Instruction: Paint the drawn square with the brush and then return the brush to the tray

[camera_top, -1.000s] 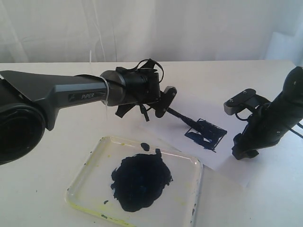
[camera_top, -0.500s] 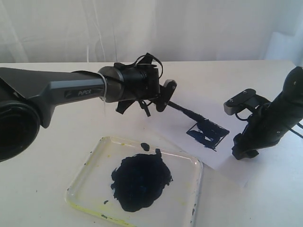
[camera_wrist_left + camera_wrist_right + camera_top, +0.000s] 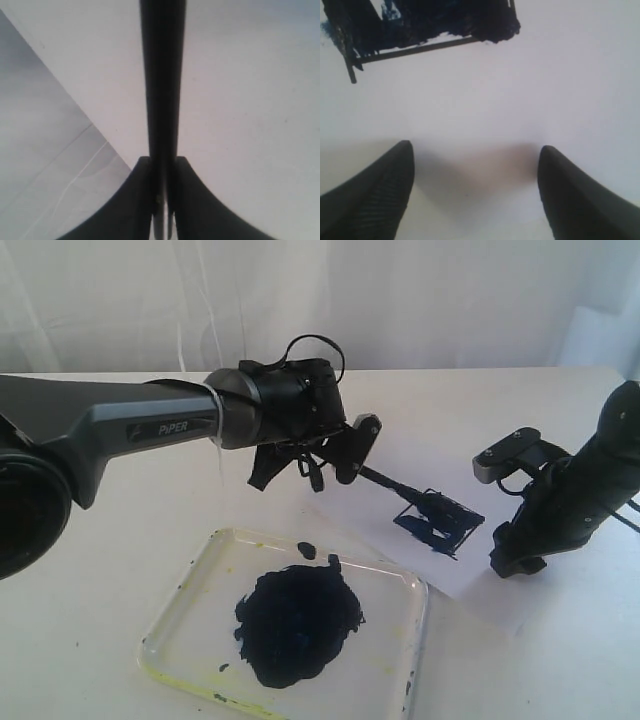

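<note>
Exterior view: the left pincer [image 3: 356, 448], at centre frame, pinches the brush [image 3: 395, 485], which slants down to the right with its tip on the drawn square [image 3: 440, 523]. The square lies right of centre on the paper sheet [image 3: 375, 520] and is partly filled with blue-black. The tray [image 3: 415, 635] sits on the bench at lower centre with its paint blob [image 3: 298, 620]. The right pincer [image 3: 516, 562] rests at the sheet's right edge.

Left wrist view: the pincer [image 3: 162, 167] is pressed together on the brush handle [image 3: 162, 75].

Right wrist view: the pincer [image 3: 475, 150] is spread and empty, and the square [image 3: 445, 20] at the top shows an unpainted strip inside its outline.

Painting looks to be in hand. The next move calls for strokes into the bare strip, then carrying the brush to the tray.

Since half a second ago the left pincer has shifted slightly right toward the square, while the right arm is unmoved.
</note>
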`<action>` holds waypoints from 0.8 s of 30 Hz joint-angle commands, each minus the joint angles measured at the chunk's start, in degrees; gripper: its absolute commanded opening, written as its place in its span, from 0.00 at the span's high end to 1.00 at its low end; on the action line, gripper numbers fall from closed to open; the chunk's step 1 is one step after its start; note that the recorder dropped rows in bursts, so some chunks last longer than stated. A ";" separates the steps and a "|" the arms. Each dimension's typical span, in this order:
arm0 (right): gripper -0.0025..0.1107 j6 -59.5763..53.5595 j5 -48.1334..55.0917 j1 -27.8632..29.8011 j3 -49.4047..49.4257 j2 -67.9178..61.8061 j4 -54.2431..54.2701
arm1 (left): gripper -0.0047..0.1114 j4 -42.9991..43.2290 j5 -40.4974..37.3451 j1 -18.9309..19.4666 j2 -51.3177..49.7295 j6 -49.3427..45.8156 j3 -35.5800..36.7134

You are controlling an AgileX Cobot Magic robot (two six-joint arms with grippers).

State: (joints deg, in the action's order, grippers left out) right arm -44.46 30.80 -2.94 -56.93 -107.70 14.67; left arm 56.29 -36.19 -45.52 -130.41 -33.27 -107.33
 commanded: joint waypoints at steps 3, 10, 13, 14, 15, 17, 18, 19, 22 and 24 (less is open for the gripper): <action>0.40 -0.06 -0.14 0.10 0.39 -0.96 -1.38 | 0.96 -3.98 -1.50 -1.83 0.45 -5.24 -0.02; 0.40 -0.06 -0.14 0.10 0.39 -0.96 -1.38 | 0.96 -5.47 -0.89 -1.95 -0.64 -7.52 -0.02; 0.40 -0.06 -0.14 0.10 0.39 -0.96 -1.38 | 0.96 -5.37 0.52 -1.95 -1.24 -7.52 -0.02; 0.40 -0.06 0.08 0.10 0.39 -0.96 -1.38 | 0.96 -4.79 0.61 -1.85 -1.30 -7.52 -0.02; 0.40 -0.06 0.20 0.10 0.39 -0.96 -1.38 | 0.96 -4.68 0.61 -1.76 -1.54 -7.52 -0.02; 0.40 -0.06 0.20 0.10 0.39 -0.96 -1.38 | 0.96 -4.68 0.49 -1.44 -1.76 -7.43 -0.02; 0.40 -0.06 0.20 0.10 0.39 -0.96 -1.38 | 0.96 -4.68 0.61 -1.15 -1.89 -6.57 -0.02; 0.40 -0.06 0.20 0.10 0.39 -0.96 -1.38 | 0.96 -4.68 1.01 -1.03 -1.89 -4.79 -0.02; 0.40 -0.06 0.20 0.10 0.39 -0.96 -1.38 | 0.96 -4.55 1.57 -0.49 -1.89 -1.49 -0.02; 0.40 -0.06 0.20 0.10 0.39 -0.96 -1.38 | 0.96 -3.70 1.55 -0.38 -1.89 -1.02 -0.02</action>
State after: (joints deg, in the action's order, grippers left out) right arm -44.46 30.80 -2.94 -56.93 -107.70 14.67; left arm 51.30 -34.34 -46.35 -132.43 -36.53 -107.33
